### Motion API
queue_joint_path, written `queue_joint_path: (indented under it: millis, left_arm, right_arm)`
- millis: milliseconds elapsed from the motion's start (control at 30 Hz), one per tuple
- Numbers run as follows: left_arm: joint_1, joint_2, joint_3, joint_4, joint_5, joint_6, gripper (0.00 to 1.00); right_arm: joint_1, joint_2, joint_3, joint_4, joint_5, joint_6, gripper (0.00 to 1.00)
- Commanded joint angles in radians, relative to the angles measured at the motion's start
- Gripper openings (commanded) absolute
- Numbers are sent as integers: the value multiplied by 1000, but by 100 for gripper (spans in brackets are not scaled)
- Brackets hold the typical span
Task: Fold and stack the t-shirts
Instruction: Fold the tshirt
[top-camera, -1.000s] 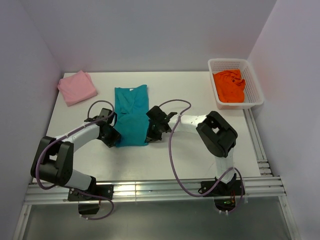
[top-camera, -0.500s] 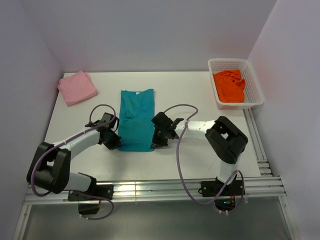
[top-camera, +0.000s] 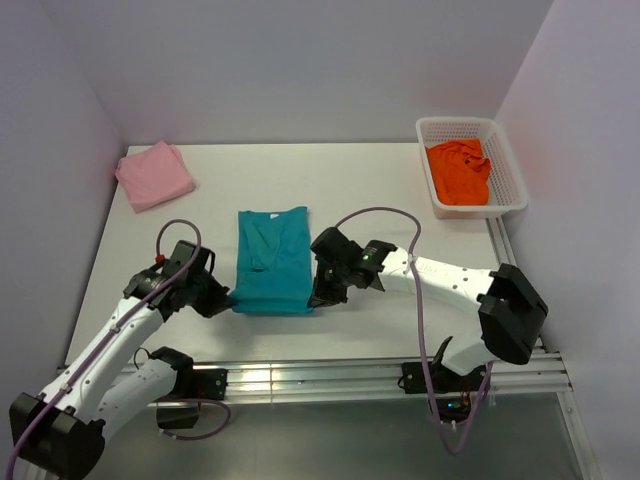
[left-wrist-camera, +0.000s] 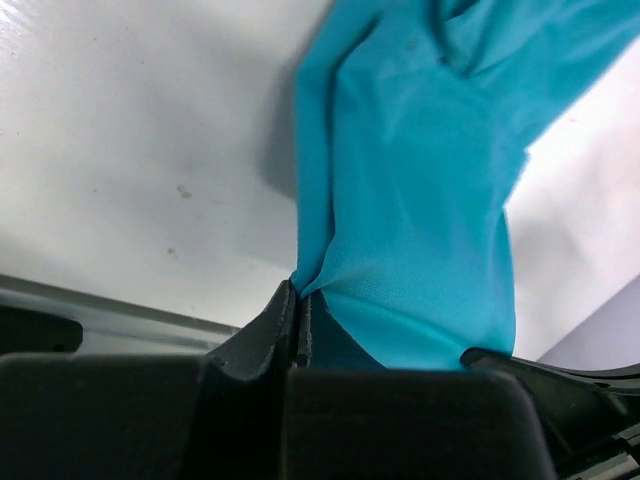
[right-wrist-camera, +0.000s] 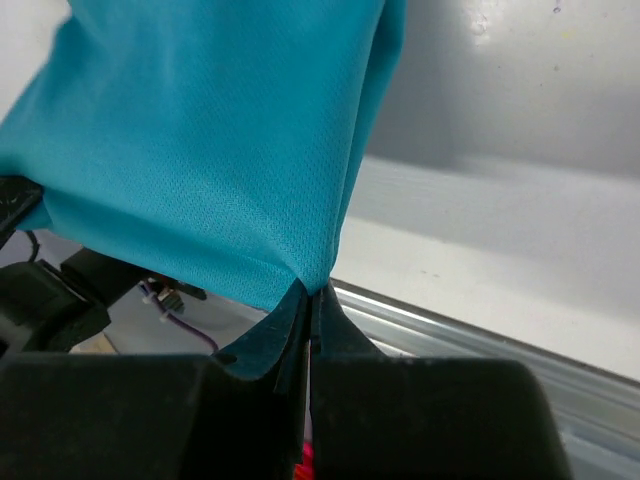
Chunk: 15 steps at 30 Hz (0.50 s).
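We find the white table (top-camera: 400, 190) carrying all three garments and the basket. The left arm (top-camera: 130, 320) and the right arm (top-camera: 450, 285) both reach inward from the near edge and meet the same garment from opposite sides.

The teal t-shirt (top-camera: 272, 262) lies at the middle of the table, narrowed to a long band, with its neckline toward the far wall and its hem toward the arms. It lies well apart from the other two shirts. The white mesh basket (top-camera: 458, 122) stands at the far right corner with the orange t-shirt (top-camera: 458, 172) crumpled inside it. The pink t-shirt (top-camera: 154, 175) sits folded at the far left corner.

The left gripper (top-camera: 226, 297) is at the near left corner of the teal t-shirt. In its wrist view the left gripper (left-wrist-camera: 300, 300) has its fingers pressed together on an edge of the teal cloth (left-wrist-camera: 420, 200). The right gripper (top-camera: 318, 295) is at the near right corner. Its wrist view shows the right gripper (right-wrist-camera: 311, 300) likewise pinching a fold of the cloth (right-wrist-camera: 200, 130), which hangs taut from the fingertips. The pinched corners appear raised off the table, though the overhead view does not confirm this.
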Motion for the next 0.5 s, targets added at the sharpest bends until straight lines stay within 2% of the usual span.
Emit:
queue_joint_path:
  millis: [0, 300, 467]
  left_arm:
    - [11, 2, 94, -122, -91, -10, 0]
    - [12, 183, 314, -122, -129, 44, 0]
    - [70, 337, 406, -56, -114, 116, 0]
  right_arm:
    - [-11, -30, 91, -252, 110, -38, 0]
    - [-60, 70, 301, -335, 121, -108, 0]
    - [-147, 169, 404, -349, 106, -167, 0]
